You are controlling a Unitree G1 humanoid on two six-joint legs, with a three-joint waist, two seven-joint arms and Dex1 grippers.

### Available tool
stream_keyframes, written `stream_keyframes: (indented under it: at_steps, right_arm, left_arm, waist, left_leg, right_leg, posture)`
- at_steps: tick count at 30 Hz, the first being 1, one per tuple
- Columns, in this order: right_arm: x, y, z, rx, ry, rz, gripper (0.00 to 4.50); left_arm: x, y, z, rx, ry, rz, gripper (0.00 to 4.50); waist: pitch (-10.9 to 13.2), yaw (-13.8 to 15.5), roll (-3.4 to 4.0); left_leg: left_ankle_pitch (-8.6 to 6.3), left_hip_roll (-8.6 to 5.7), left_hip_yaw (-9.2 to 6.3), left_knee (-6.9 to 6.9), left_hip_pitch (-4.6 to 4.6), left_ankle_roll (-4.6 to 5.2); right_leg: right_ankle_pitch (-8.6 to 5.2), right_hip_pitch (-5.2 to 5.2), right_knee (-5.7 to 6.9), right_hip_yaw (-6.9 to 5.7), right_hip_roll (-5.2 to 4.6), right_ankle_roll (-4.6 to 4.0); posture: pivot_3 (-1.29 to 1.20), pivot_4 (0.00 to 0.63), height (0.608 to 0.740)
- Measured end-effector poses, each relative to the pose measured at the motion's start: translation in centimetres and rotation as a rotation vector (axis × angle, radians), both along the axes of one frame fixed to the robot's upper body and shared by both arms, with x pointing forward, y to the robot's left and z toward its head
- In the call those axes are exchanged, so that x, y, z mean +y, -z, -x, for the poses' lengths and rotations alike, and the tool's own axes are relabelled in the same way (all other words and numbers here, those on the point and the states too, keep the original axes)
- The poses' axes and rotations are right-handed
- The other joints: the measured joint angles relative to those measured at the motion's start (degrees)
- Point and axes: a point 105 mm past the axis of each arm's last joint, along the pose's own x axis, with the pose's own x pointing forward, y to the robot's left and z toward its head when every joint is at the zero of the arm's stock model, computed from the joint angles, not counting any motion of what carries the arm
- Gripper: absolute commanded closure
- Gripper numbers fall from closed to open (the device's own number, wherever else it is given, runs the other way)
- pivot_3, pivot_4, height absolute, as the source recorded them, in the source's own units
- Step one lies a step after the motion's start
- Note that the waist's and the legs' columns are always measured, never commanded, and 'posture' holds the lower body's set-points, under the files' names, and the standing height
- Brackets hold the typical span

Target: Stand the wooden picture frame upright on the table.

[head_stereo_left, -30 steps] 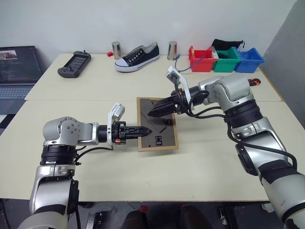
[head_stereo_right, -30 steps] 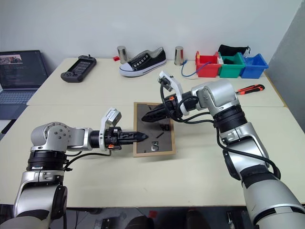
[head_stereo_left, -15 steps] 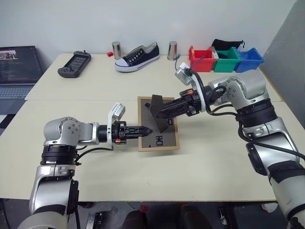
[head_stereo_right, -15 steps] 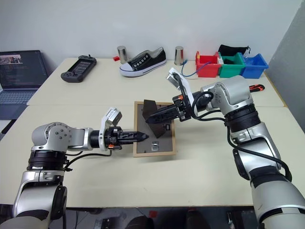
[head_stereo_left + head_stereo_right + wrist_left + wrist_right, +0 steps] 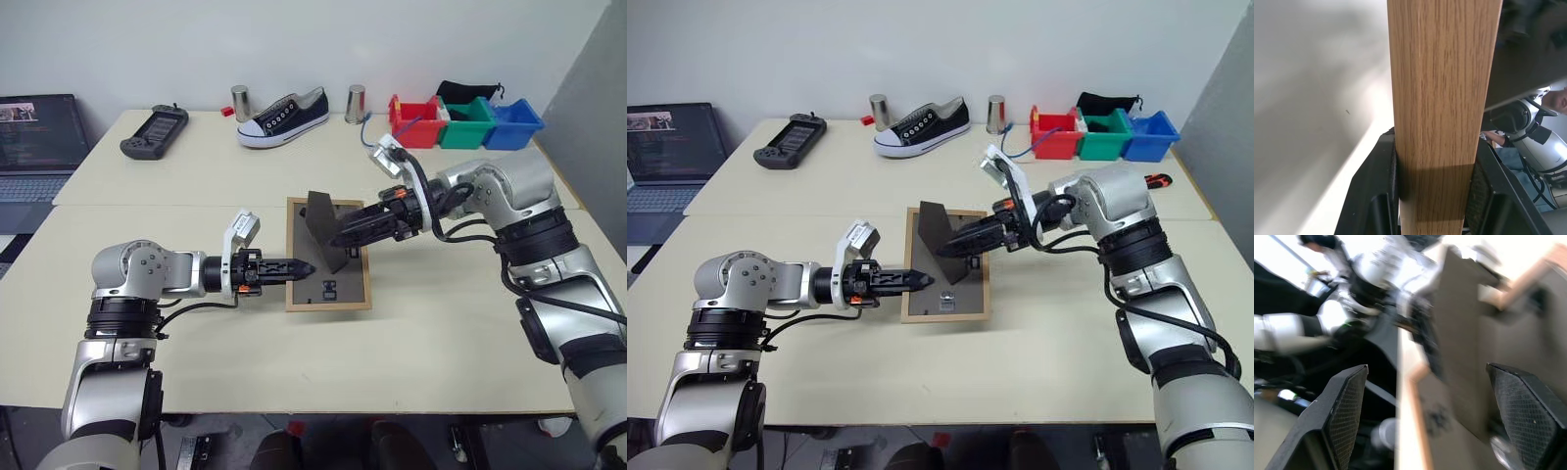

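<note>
I see the bench (image 5: pixel 196 186) with the frame (image 5: pixel 328 294) lying back-up mid-bench, long axis running away from me, stand (image 5: pixel 325 227) swung open. Left wrist view gives me what the head views can't: left tool (image 5: pixel 302 266) clamped on the frame's wood edge. Right tool (image 5: pixel 343 238) spread wide at the stand. Red bin (image 5: pixel 416 125), green bin (image 5: pixel 466 122), blue bin (image 5: pixel 513 122) at the far edge; contents unclear.
</note>
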Motion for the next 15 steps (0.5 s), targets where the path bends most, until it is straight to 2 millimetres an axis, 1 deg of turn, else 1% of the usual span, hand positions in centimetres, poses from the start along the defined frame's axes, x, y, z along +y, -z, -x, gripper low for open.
stream_keyframes:
  at_steps: [1, 2, 4, 5, 7, 10, 11, 13, 14, 15]
  right_arm:
    - [-0.9, 0.5, -0.4, -0.001, 0.020, 0.014, 0.41]
    - [-1.2, 0.6, -0.7, -0.007, 0.029, 0.021, 0.41]
    - [-1.8, 0.6, -1.0, -0.014, 0.042, 0.025, 0.41]
    - [-2.9, 0.8, -1.4, -0.018, 0.073, 0.036, 0.41]
    - [-3.8, 0.8, -1.7, -0.042, 0.084, 0.049, 0.41]
    - [-6.6, -0.4, -2.1, -0.240, 0.084, 0.128, 0.41]
    - [-7.5, -0.6, -2.1, -0.310, 0.079, 0.162, 0.41]
    - [-8.4, 0.3, -2.0, -0.431, 0.038, 0.212, 0.41]
    - [-8.7, 1.5, -2.0, -0.502, -0.001, 0.239, 0.41]
    - [-8.9, 2.3, -2.0, -0.592, -0.037, 0.253, 0.41]
  left_arm:
    - [0.0, 0.1, 0.0, 0.001, -0.004, -0.008, 3.22]
    - [0.1, 0.2, 0.0, 0.004, -0.007, -0.011, 3.22]
    - [0.1, 0.3, 0.0, 0.005, -0.006, -0.014, 3.22]
    - [0.1, 0.3, 0.0, 0.005, -0.005, -0.014, 3.22]
    - [0.0, 0.3, 0.0, 0.002, -0.003, -0.016, 3.22]
    - [0.2, 0.3, 0.1, 0.000, -0.006, -0.021, 3.22]
    - [0.5, 0.3, 0.2, 0.002, -0.012, -0.024, 3.22]
    - [0.5, 0.3, 0.2, 0.001, -0.014, -0.021, 3.22]
    - [0.5, 0.2, 0.2, 0.001, -0.012, -0.020, 3.22]
    - [0.5, 0.2, 0.2, 0.002, -0.010, -0.018, 3.22]
  waist:
    - [0.00, -0.02, 0.00]
    - [0.00, -0.09, 0.00]
    - [0.00, -0.17, 0.00]
    - [0.00, -0.22, 0.00]
    - [0.03, -0.24, 0.00]
    - [0.03, 0.22, 0.01]
    - [0.02, 0.32, 0.00]
    - [0.01, 0.55, -0.02]
    - [0.01, 0.74, -0.01]
    - [0.02, 0.80, -0.02]
  left_leg:
    - [0.00, -0.01, 0.01, 0.00, 0.00, 0.00]
    - [0.00, 0.00, 0.02, -0.01, 0.00, 0.00]
    - [0.00, 0.01, 0.01, -0.01, 0.00, 0.00]
    - [0.00, 0.02, 0.01, -0.01, 0.00, 0.00]
    - [0.00, 0.01, 0.01, -0.01, -0.01, 0.00]
    - [0.00, -0.01, -0.01, 0.00, -0.02, 0.01]
    - [-0.01, -0.01, 0.00, 0.00, -0.02, 0.01]
    - [-0.01, 0.01, 0.00, 0.00, -0.02, 0.01]
    - [-0.01, 0.01, 0.01, 0.01, -0.02, 0.01]
    - [-0.01, 0.02, 0.04, 0.01, -0.02, 0.01]
  right_leg:
    - [0.00, 0.00, -0.03, 0.02, 0.00, 0.00]
    - [0.00, 0.00, -0.03, 0.02, 0.00, 0.00]
    - [0.00, 0.00, -0.02, 0.00, 0.01, 0.00]
    - [0.00, 0.00, -0.02, 0.00, 0.01, 0.00]
    - [0.00, 0.00, -0.03, 0.01, 0.01, 0.00]
    - [0.00, 0.01, -0.05, 0.00, -0.01, 0.01]
    - [0.00, 0.02, -0.08, 0.01, -0.01, 0.01]
    - [0.00, 0.04, -0.11, 0.00, 0.00, 0.01]
    - [0.00, 0.04, -0.10, 0.00, 0.00, 0.01]
    - [-0.01, 0.04, -0.11, 0.02, 0.00, 0.01]
  posture:
    - [0.00, 0.150, 0.740]
    - [0.00, 0.150, 0.740]
    - [0.00, 0.150, 0.740]
    - [0.00, 0.150, 0.740]
    - [0.00, 0.150, 0.740]
    - [0.00, 0.150, 0.740]
    - [0.00, 0.150, 0.740]
    - [0.00, 0.150, 0.740]
    - [0.00, 0.150, 0.740]
    - [0.00, 0.150, 0.740]
